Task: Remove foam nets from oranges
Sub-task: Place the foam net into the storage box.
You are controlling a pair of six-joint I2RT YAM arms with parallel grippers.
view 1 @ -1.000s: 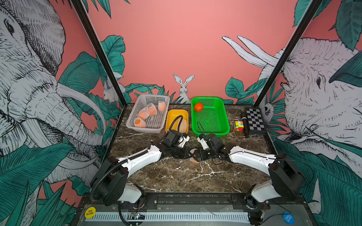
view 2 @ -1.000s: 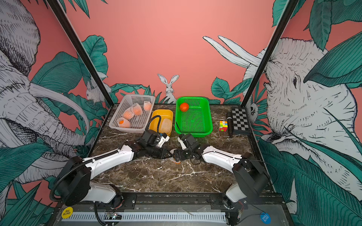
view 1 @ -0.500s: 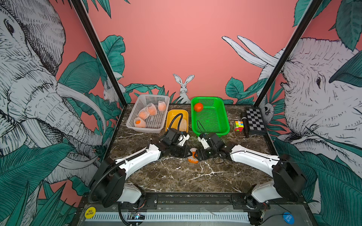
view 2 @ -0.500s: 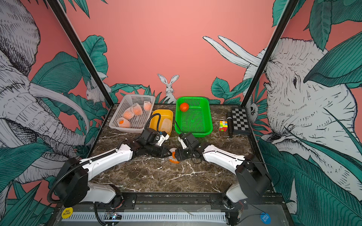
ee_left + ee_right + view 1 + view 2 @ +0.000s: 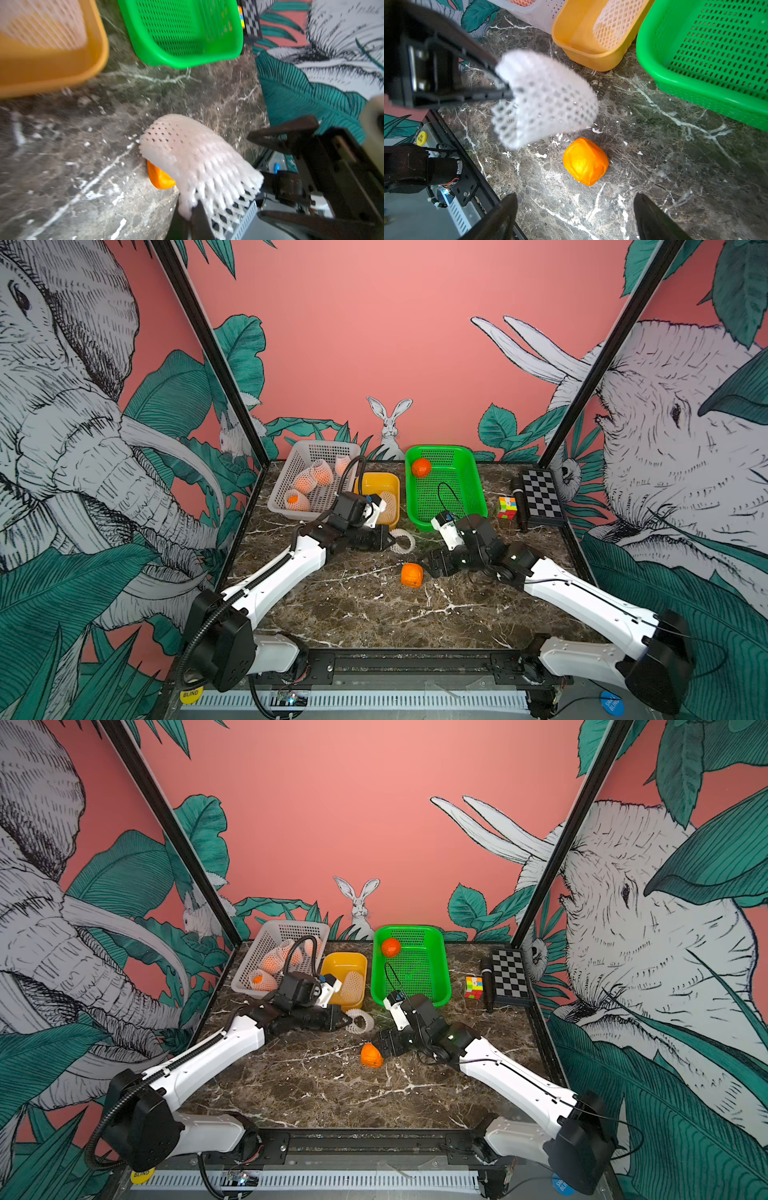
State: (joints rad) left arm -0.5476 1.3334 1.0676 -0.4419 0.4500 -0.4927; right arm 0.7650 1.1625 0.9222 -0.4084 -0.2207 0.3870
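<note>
Partly hiding the orange [image 5: 161,179], a foam net [image 5: 199,158] hangs pinched in left hand [image 5: 192,217]; right hand [image 5: 574,202] wide.

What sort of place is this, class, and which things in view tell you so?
Probably a robot test booth, not a kitchen: a left arm and right arm mounted on a black frame, printed jungle wall panels around a marble-look table, and a white basket of netted oranges.

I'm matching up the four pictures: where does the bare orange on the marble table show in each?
In a top view: bare orange mid-table, beside the right gripper.
In a top view: same spot.
Left wrist: a sliver peeking from behind the foam net.
Right wrist: near centre, whole.
Shared landmark: the green basket, in all four.
</note>
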